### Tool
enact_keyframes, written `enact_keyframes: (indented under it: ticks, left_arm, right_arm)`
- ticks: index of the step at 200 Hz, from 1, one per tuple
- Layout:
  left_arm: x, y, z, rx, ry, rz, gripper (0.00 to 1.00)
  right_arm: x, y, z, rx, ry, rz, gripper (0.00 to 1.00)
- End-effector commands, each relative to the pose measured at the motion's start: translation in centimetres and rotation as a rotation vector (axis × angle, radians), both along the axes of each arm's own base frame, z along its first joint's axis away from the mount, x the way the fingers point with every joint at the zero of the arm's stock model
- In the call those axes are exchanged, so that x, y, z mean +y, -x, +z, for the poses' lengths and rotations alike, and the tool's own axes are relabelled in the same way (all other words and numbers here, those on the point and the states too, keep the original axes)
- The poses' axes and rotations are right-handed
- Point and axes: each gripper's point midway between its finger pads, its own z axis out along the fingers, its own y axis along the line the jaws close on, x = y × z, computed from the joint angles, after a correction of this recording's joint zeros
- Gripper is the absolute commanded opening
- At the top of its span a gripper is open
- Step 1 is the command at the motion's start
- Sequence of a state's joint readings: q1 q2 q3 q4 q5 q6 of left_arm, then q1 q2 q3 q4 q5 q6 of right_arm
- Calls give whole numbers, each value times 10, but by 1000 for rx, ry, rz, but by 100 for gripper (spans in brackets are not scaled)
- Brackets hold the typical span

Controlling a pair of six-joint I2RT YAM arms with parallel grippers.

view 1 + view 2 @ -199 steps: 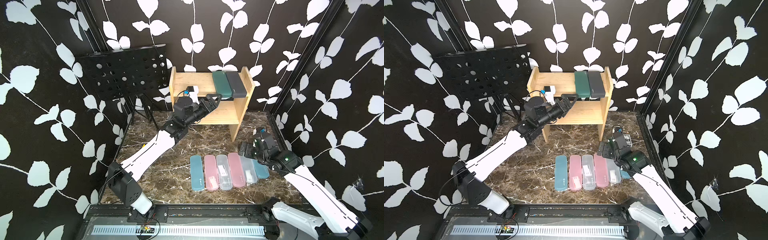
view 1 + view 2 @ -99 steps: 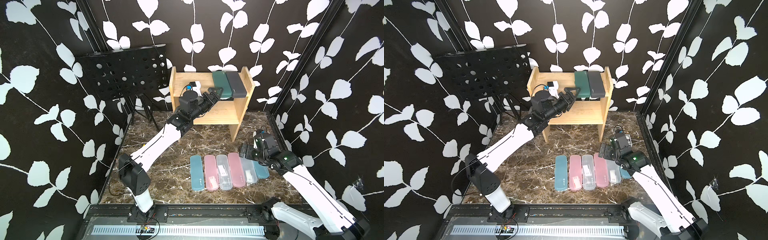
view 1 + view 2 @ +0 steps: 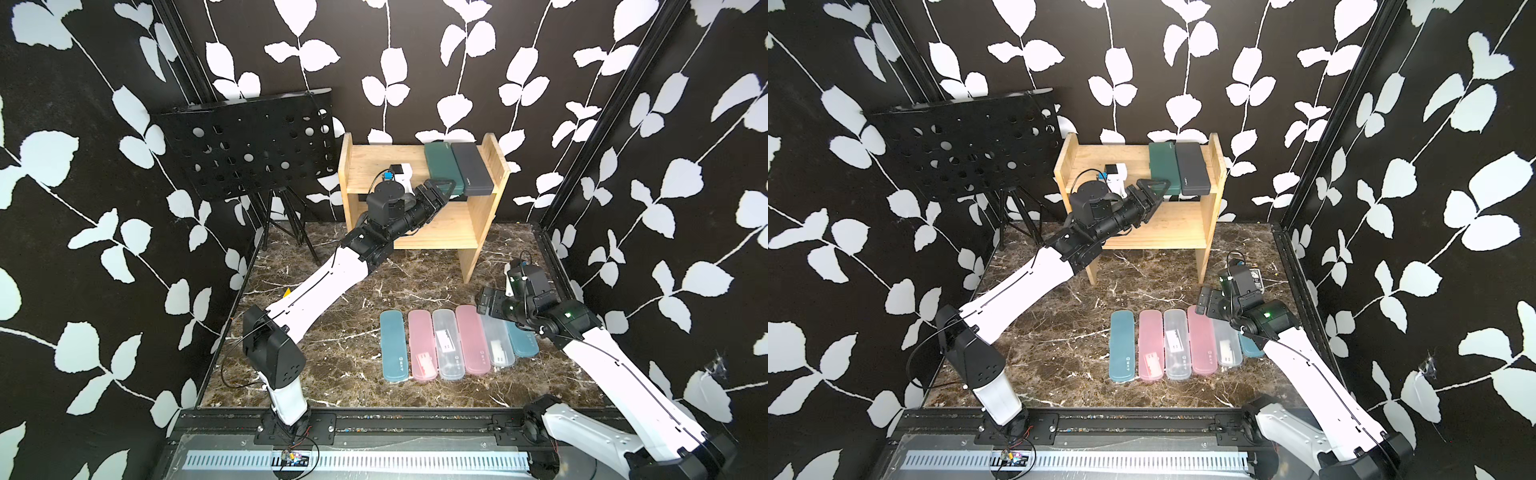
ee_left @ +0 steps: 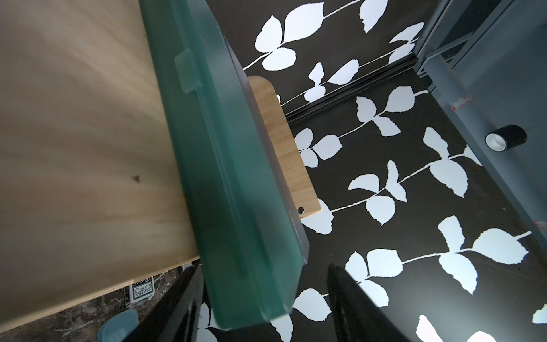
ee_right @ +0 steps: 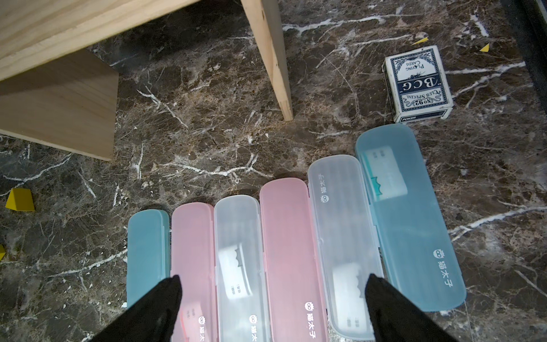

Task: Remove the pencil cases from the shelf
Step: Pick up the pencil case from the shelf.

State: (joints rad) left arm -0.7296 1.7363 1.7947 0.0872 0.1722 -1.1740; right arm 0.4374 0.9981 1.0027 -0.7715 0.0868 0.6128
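Upper centre, the left gripper (image 3: 451, 185), jaws parted, straddles the end of the dark green oblong plastic pencil case (image 3: 441, 165).

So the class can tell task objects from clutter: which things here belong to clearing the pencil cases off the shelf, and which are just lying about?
Job: shelf; dark green case and dark grey case on its top board; six cases in a row on the floor; left hand at the green one.
Lying about: music stand; card box; yellow wedge.
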Motion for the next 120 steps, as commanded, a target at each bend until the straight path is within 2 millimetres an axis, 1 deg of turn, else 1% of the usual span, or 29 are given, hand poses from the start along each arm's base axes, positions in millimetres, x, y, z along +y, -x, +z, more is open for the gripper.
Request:
enact_keyframes:
  ticks: [1, 39, 65, 95, 114, 120]
  left_arm:
    - [3, 5, 15, -26, 11, -9, 58]
    - [4, 4, 12, -17, 6, 2, 56]
    - [5, 3, 13, -14, 22, 7, 49]
    - [8, 4, 15, -19, 27, 14, 47]
    - [8, 5, 16, -21, 25, 13, 40]
    - [8, 5, 16, -21, 25, 14, 39]
  right_arm:
    - [0, 0, -9, 5, -3, 1, 100]
    - [-2, 3, -11, 11, -5, -3, 100]
    - [-2, 4, -12, 13, -9, -5, 100]
    - [-1, 4, -13, 15, -10, -5, 100]
    - [-1, 4, -13, 16, -10, -5, 100]
    - [-1, 4, -13, 17, -11, -6, 100]
